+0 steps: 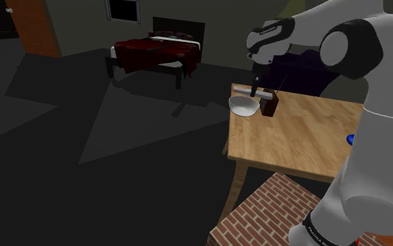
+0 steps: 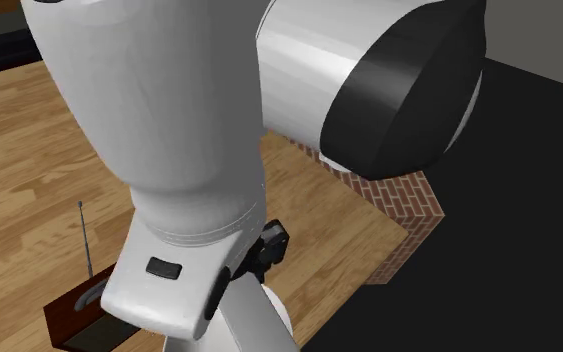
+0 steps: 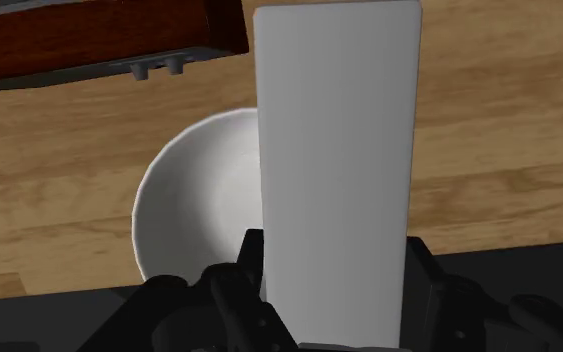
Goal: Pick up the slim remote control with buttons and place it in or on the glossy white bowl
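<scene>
Pincer (image 3: pixel 335 258) clamps plain grey remote (image 3: pixel 337 140) above white bowl (image 3: pixel 197 205); brown antenna box (image 3: pixel 89 35) just beside bowl on table (image 3: pixel 39 160).

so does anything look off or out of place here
Nothing spilled or broken. The white bowl sits near the edge of the table, and the remote in the pincer is a plain grey slab, no buttons showing.

The table (image 1: pixel 306 140) is matt, light wood with visible grain. The bowl (image 3: pixel 194 200) is smooth white with a soft sheen. The remote control (image 3: pixel 337 170) is a plain, matt pale-grey slab. The radio (image 3: pixel 89 35) has a dark reddish wood case. The stand (image 1: pixel 271 213) looks like rough red brick. The arm (image 2: pixel 189 120) has a glossy white shell.
</scene>
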`<control>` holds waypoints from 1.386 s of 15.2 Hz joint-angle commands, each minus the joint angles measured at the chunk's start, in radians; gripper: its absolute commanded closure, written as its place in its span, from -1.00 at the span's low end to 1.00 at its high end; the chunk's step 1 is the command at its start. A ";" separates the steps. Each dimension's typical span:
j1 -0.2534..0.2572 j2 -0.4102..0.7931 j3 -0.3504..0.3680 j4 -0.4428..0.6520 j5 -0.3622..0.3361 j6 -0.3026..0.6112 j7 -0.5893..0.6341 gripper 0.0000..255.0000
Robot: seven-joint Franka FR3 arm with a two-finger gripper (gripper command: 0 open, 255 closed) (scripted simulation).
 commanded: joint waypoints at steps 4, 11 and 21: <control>-0.092 0.181 0.033 0.217 0.112 -0.073 -0.048 1.00; -0.088 0.200 0.042 0.146 0.128 0.012 -0.060 1.00; -0.090 0.221 0.053 0.101 0.146 0.074 -0.072 1.00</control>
